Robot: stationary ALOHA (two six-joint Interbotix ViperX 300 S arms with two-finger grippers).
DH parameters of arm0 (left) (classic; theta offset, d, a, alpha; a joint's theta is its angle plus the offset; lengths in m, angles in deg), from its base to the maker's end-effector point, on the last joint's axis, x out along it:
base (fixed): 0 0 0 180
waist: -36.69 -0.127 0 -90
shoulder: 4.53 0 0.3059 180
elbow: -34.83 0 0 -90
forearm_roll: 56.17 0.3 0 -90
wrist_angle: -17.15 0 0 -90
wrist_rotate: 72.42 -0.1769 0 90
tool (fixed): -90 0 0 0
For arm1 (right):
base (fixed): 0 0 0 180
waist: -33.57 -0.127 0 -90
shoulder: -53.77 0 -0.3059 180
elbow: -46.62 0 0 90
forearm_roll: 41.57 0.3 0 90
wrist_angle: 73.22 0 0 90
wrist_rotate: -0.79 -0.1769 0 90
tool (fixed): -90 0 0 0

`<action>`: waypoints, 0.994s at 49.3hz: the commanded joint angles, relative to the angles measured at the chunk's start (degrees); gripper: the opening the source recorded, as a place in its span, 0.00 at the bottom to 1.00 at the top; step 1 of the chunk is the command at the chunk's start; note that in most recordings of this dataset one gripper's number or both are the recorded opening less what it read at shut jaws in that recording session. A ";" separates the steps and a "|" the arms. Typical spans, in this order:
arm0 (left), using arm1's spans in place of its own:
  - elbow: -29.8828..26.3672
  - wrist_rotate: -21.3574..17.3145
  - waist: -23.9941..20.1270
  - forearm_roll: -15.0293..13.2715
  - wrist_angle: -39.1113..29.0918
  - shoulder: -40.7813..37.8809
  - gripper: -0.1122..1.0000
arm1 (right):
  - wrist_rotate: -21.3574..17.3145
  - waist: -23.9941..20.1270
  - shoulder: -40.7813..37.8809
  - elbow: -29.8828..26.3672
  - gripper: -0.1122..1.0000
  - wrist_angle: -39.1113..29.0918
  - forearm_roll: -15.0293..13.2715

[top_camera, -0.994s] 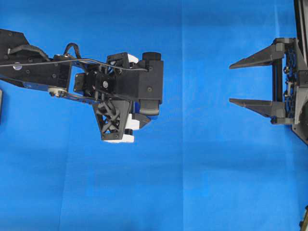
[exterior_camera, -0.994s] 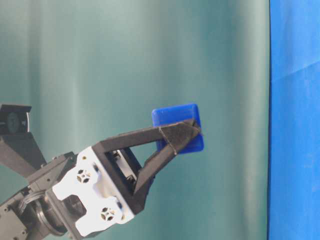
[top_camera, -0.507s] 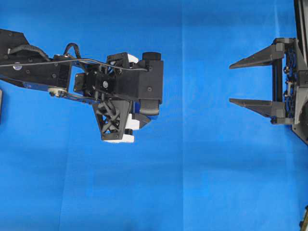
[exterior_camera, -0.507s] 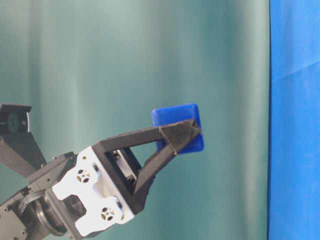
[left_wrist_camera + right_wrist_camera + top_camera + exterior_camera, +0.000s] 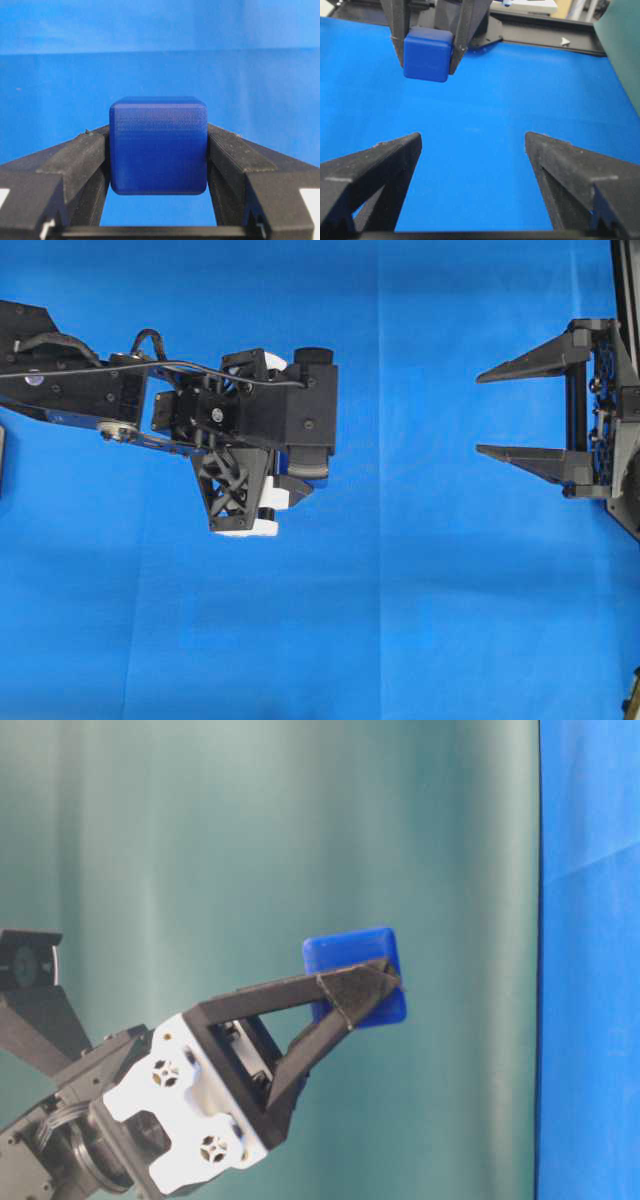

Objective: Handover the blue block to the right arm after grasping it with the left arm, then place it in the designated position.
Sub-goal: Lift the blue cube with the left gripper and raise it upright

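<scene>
Hiding the blue block (image 5: 158, 145) overhead, left end effector (image 5: 158, 165) clamps it; right end effector (image 5: 472, 145) gapes.

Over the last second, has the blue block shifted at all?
No. The blue block sits at the same spot in the air, clamped in the left gripper.

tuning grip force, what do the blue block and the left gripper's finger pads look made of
Blue block: looks like hard matte plastic, likely 3D-printed, with fine horizontal layer lines and rounded edges. Left gripper fingers: black with a grainy, dull face, perhaps printed plastic or grip tape; cannot tell which.
</scene>
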 commanded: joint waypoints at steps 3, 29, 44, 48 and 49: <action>1.49 0.09 0.09 0.09 4.04 3.60 0.54 | 0.00 0.09 -0.26 -1.05 0.97 0.26 0.18; 18.46 -0.09 -0.97 0.09 31.73 15.12 0.54 | 0.09 0.09 -0.26 -1.85 0.97 0.53 -0.18; 25.58 -2.02 -1.05 0.00 46.85 20.74 0.54 | 0.26 0.09 -0.26 -2.46 0.97 0.53 -0.18; 27.07 -2.11 -0.97 -0.09 49.75 21.88 0.54 | 0.26 0.09 -0.26 -2.46 0.97 0.53 -0.26; 27.33 -2.11 -0.97 -0.18 50.19 22.06 0.54 | 0.26 0.09 -0.26 -2.46 0.97 0.53 -0.18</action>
